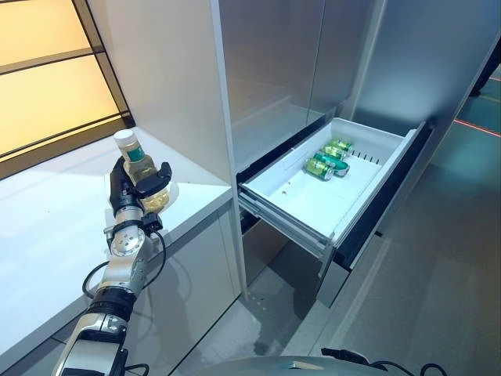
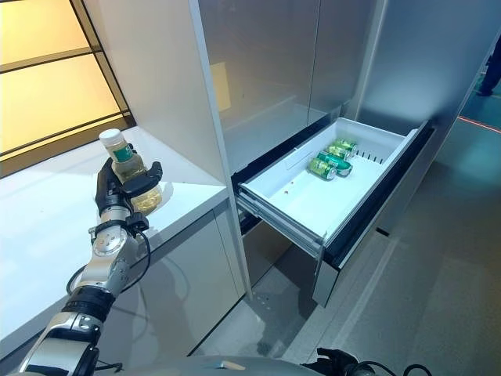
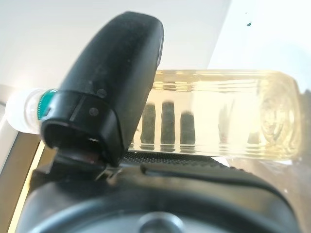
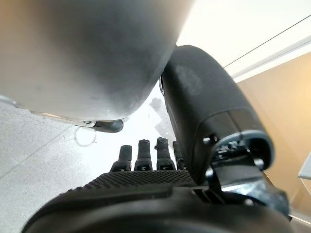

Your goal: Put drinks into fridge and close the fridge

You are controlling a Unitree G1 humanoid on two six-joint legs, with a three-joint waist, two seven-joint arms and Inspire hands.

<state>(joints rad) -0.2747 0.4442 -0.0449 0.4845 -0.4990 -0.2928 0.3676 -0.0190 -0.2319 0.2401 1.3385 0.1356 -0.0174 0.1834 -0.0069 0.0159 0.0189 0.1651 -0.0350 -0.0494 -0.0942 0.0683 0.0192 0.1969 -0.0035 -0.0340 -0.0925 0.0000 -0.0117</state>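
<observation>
Your left hand (image 1: 139, 190) wraps the yellow drink bottle (image 1: 142, 174) upright at the white bench (image 1: 47, 227), cap clear for carrying. Cans (image 1: 329, 159) already lie in the open fridge drawer (image 1: 317, 200). The right hand (image 4: 146, 160) hangs idle, fingers relaxed.

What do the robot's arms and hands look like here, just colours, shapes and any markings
The left arm is silver-grey metal built from rounded cylindrical segments, with black bands at the joints and a round disc at the wrist. The left hand is dark, with a broad, smooth, glossy thumb and a textured rubbery palm edge. The right hand looks the same: dark fingers in a row and a bulky rounded thumb. No markings show.
</observation>
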